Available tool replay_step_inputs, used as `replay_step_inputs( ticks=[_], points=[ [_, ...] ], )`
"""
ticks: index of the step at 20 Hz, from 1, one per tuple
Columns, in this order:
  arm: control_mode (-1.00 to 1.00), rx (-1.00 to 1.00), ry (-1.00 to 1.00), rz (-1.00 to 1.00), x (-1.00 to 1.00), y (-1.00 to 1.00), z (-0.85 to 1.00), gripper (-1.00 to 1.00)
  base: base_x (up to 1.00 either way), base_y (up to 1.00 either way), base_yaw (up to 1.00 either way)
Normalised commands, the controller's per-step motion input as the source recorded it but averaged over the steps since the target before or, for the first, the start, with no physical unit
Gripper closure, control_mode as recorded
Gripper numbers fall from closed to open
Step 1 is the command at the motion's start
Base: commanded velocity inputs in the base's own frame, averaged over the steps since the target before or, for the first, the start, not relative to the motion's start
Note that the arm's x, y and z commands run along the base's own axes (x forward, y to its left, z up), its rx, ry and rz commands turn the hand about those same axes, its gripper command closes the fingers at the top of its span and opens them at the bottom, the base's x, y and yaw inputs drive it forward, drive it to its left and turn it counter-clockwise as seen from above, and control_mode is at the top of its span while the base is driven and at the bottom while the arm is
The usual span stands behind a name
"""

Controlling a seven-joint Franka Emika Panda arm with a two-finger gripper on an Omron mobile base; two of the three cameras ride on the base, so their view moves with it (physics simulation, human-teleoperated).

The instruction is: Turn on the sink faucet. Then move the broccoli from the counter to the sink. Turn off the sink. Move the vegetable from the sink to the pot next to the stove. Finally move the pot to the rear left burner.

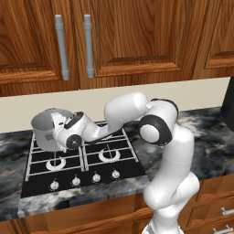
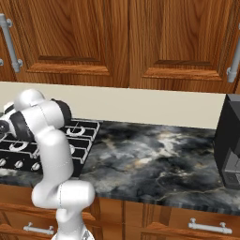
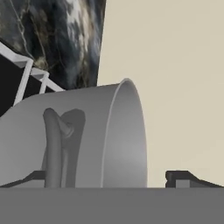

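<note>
Hand view is looking side-on at the pot (image 3: 83,140): grey wall and its looped handle (image 3: 54,148) sitting right ahead of the gripper (image 3: 109,180), rim and opening lying toward the right fingertip. Fingertips are standing wide apart, one low at each side of the frame, nothing clamped between them, so the gripper is released. Whether a finger is touching the pot wall is not something I can tell.

In the left base view the pot (image 1: 48,128) is sitting on the rear left burner of the stove (image 1: 82,160), just beyond the hand (image 1: 68,132). Judging by that, the last step is looking done or nearly so.

Risks as I'm reading them:
- Open fingers are straddling the handle side; pulling off at an angle could be catching the handle and dragging or tipping the pot off the grate.
- Swinging the wrist sideways this close could be knocking the wall.
- Broccoli inside isn't visible from here, so contents can't be confirmed.

Pose: arm is folding forward and low over the cooktop, elbow raised above the counter (image 1: 201,137), forearm reaching across the stove, hand lying roughly level and pointing at the pot's side.
</note>
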Motion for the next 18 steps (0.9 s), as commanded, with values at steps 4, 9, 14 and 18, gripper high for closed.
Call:
replay_step_inputs(
  ticks=[4, 9, 14, 18],
  points=[
    [-1.00, 0.00, 0.00, 0.00, 0.08, 0.00, -0.04, -1.00, 0.00, 0.00, 0.00],
    [-1.00, 0.00, 0.00, 0.00, -0.01, 0.03, -0.01, -1.00, 0.00, 0.00, 0.00],
    [-1.00, 0.00, 0.00, 0.00, 0.05, 0.01, -0.25, -1.00, 0.00, 0.00, 0.00],
    [-1.00, 0.00, 0.00, 0.00, 0.00, -0.01, 0.00, -1.00, 0.00, 0.00, 0.00]
  ],
)
